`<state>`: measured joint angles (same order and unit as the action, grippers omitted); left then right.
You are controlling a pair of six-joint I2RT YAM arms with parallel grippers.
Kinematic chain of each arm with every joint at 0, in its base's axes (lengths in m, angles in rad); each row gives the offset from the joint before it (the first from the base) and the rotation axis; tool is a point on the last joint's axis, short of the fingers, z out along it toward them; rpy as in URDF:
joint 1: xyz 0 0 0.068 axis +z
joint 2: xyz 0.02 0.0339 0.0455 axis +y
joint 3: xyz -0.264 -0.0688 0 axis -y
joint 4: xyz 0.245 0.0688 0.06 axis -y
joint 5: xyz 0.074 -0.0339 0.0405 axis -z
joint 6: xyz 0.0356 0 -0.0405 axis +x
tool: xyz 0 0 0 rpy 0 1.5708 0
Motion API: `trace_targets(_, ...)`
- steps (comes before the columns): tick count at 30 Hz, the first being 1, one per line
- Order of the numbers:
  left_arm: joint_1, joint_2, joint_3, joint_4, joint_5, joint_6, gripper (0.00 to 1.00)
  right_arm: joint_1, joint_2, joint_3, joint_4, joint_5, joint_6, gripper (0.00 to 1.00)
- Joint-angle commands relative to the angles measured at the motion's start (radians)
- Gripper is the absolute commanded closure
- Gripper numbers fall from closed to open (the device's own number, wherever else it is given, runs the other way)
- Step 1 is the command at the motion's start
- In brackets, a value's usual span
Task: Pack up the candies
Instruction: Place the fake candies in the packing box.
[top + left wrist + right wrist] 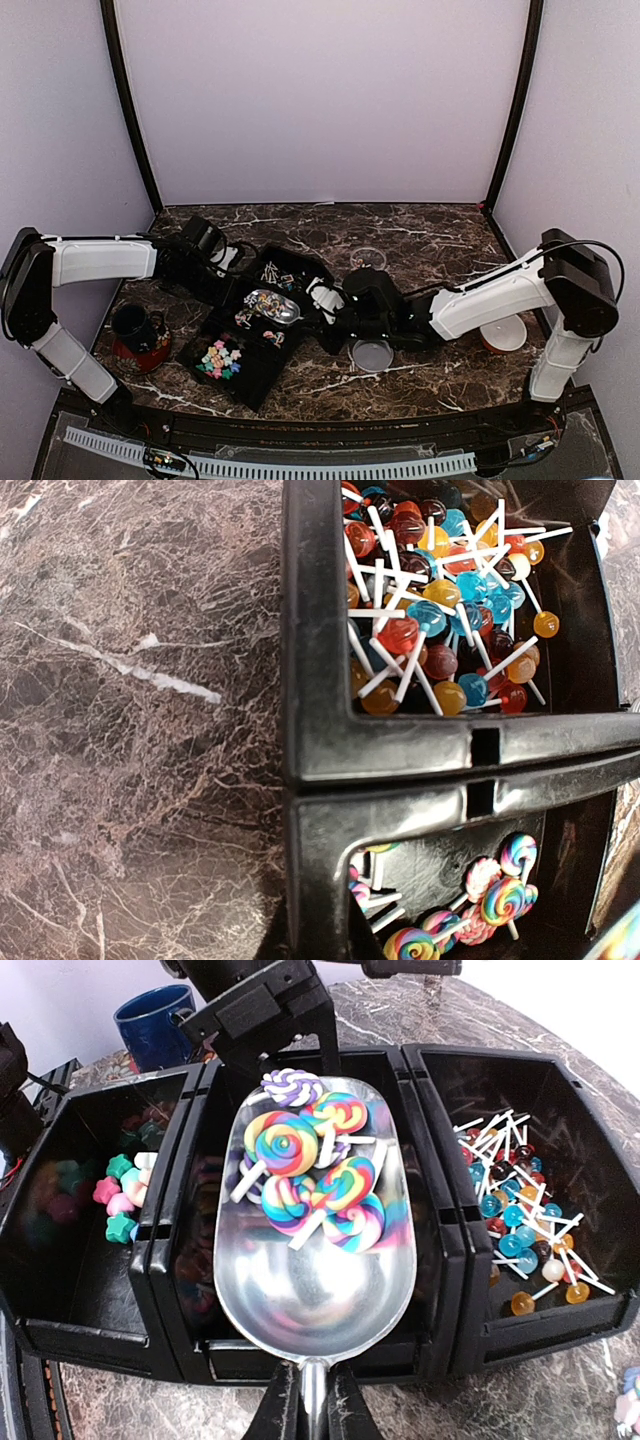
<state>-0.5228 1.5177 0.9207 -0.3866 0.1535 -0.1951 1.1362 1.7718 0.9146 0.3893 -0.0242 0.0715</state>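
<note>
Pinching the slim stem of a polished, round-nosed metal scoop point(312, 1290) with the right hand point(305, 1405), bowl held level above the middle of three boxy black plastic bins point(455, 1260). Heaped in it: glossy spiral-disc candies point(285, 1145) on white sticks. To one side, matte star-shaped sweets point(120, 1200); to the other, translucent ball lollipops point(520, 1245). Pressed together at the bins' far rim: left hand point(215, 250), any grip on the rim not discernible. Underneath, veined dark marble counter point(130, 680).

Even bright light, soft shadows, glare on the metal scoop point(315, 1280) (sharply focused), wrist views bowed at edges
</note>
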Motion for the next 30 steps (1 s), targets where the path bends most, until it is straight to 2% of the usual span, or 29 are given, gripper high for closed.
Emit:
trace_targets(1,0.000,-0.071,0.040,0.066,0.058,-0.020,1.00,-0.013,-0.091,-0.042,0.092,0.023,-0.013,1.00)
trace_targets(8,0.000,-0.071,0.040,0.067,0.066,-0.022,1.00,-0.051,-0.139,-0.133,0.201,0.007,0.015,1.00)
trace_targets(14,0.000,-0.070,0.040,0.067,0.072,-0.021,1.00,-0.053,-0.125,-0.131,0.245,-0.015,0.028,1.00)
trace_targets(20,0.000,-0.072,0.040,0.066,0.073,-0.020,1.00,-0.083,-0.223,-0.117,0.120,0.072,-0.003,1.00)
trace_targets(30,0.000,-0.070,0.041,0.066,0.081,-0.024,1.00,-0.183,-0.395,-0.050,-0.272,0.234,-0.054,1.00)
